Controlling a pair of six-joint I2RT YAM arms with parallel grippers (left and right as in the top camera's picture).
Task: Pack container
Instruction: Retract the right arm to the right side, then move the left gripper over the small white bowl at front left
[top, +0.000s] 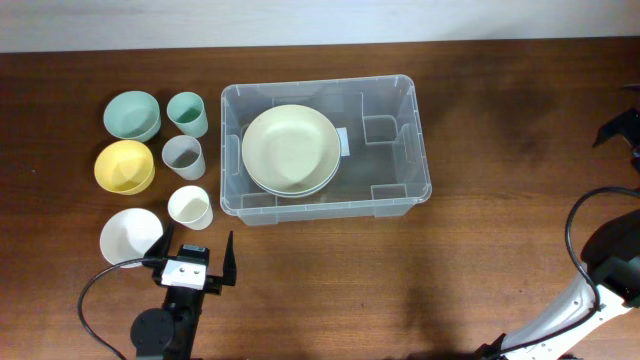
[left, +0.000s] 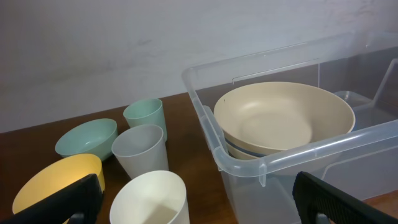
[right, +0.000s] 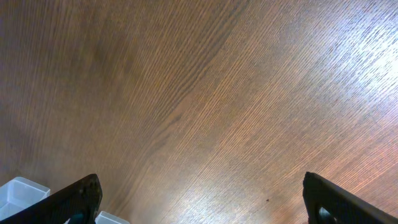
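The clear container (top: 422, 150) stands at the table's middle and holds a stack of cream bowls (top: 290, 150). In the left wrist view its near rim (left: 261, 163) and the cream bowls (left: 280, 115) show on the right. My left gripper (top: 197, 258) is open and empty, just in front of a white cup (top: 189, 207), left of the container. In its own view the fingers (left: 196, 208) frame the white cup (left: 152, 199). My right gripper (right: 202, 199) is open and empty over bare table, with a container corner (right: 22, 190) at lower left.
Left of the container stand a teal bowl (top: 132, 115), teal cup (top: 187, 113), yellow bowl (top: 124, 166), grey cup (top: 183, 157) and white bowl (top: 131, 237). The right arm's cable and links (top: 600, 270) lie at the table's right edge.
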